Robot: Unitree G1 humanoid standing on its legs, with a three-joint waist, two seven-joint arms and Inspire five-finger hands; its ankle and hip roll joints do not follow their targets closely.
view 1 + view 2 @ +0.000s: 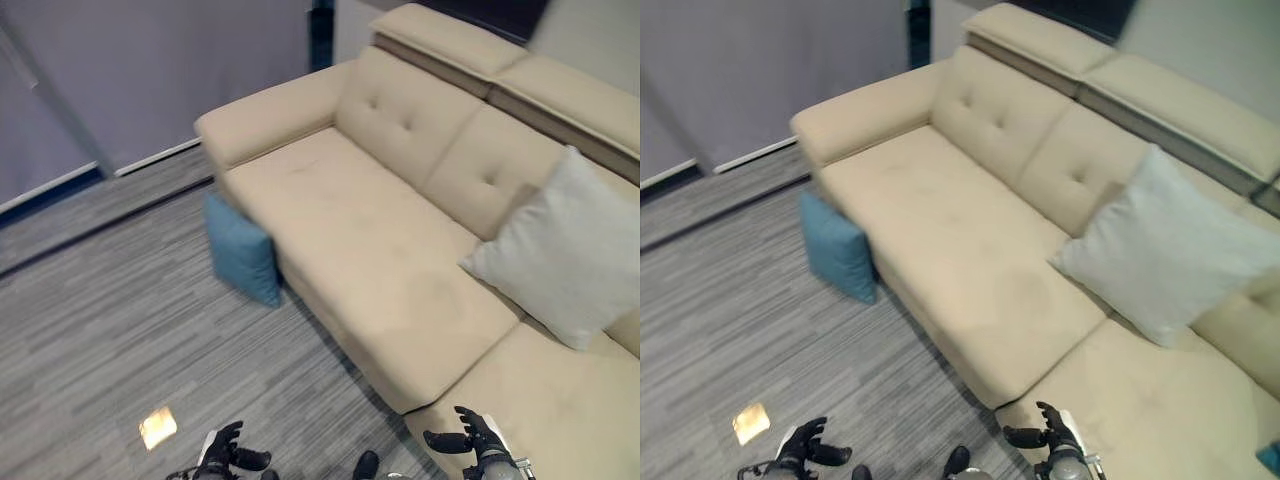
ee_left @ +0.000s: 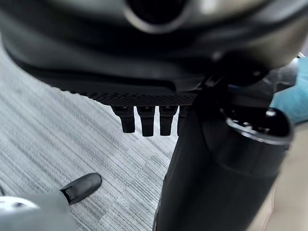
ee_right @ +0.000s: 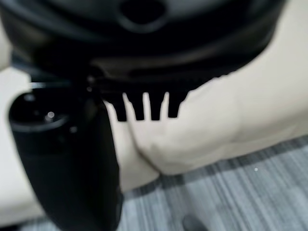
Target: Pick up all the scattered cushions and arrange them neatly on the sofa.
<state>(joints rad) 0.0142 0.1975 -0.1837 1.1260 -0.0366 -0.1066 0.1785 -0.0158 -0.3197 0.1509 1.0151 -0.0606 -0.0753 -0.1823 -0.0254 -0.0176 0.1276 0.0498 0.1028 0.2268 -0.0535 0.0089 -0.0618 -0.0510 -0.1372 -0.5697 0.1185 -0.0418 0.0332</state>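
A blue cushion [image 1: 241, 250] stands on its edge on the grey carpet, leaning against the front of the beige sofa [image 1: 340, 210] below its left armrest. A pale grey cushion [image 1: 565, 250] leans upright against the backrest towards the sofa's right. My left hand [image 1: 225, 450] hangs low over the carpet, open and holding nothing, its fingers [image 2: 147, 122] straight. My right hand [image 1: 470, 437] is open and holding nothing too, by the front corner of the sofa's protruding right seat, with its fingers [image 3: 144, 108] over the seat edge. The blue cushion is well ahead of both hands.
Grey window blinds with white bottom bars hang behind the carpet at the left. A small bright patch [image 1: 157, 427] lies on the floor near my left hand. A sliver of blue [image 1: 1270, 458] shows at the sofa's far right edge.
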